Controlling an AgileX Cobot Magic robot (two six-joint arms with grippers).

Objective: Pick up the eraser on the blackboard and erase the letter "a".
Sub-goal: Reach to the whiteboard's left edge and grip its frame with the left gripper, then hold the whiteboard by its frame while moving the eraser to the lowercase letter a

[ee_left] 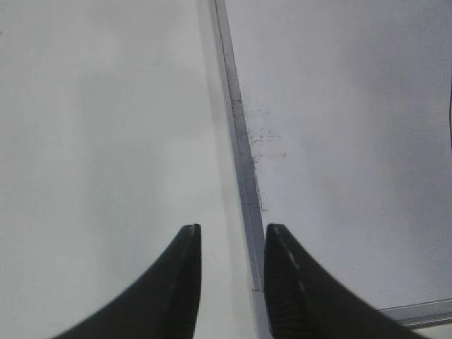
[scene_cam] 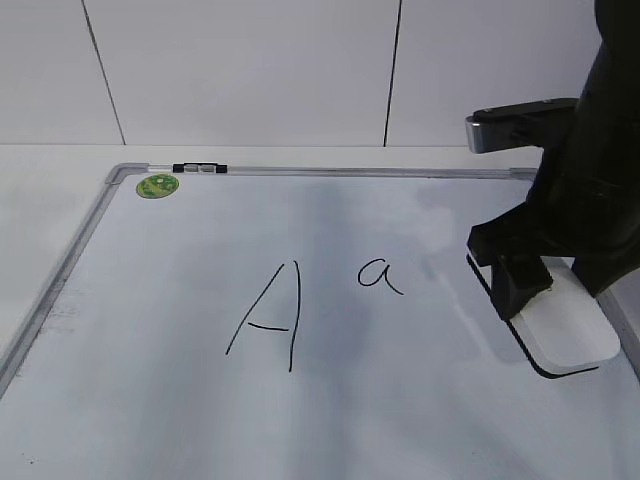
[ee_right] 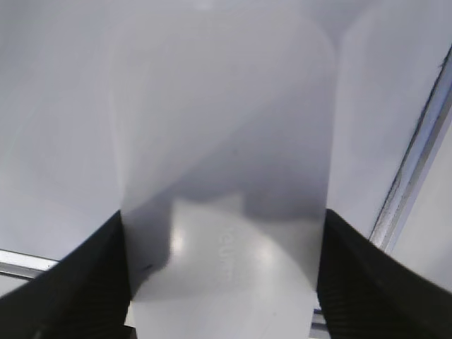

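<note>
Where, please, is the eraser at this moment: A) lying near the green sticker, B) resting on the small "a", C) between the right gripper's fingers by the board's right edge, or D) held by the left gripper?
C: the eraser sits between the right gripper's fingers near the blackboard's right frame, and the letter "a" is unerased to its left.

The white worktop (scene_cam: 50,200) carries only the blackboard (scene_cam: 150,400), which runs off its 6 o'clock edge.

right hand (scene_cam: 520,285): raised, fingers spread wide, seemingly gripping | left hand (ee_left: 232,244): fingers slightly apart, high
</note>
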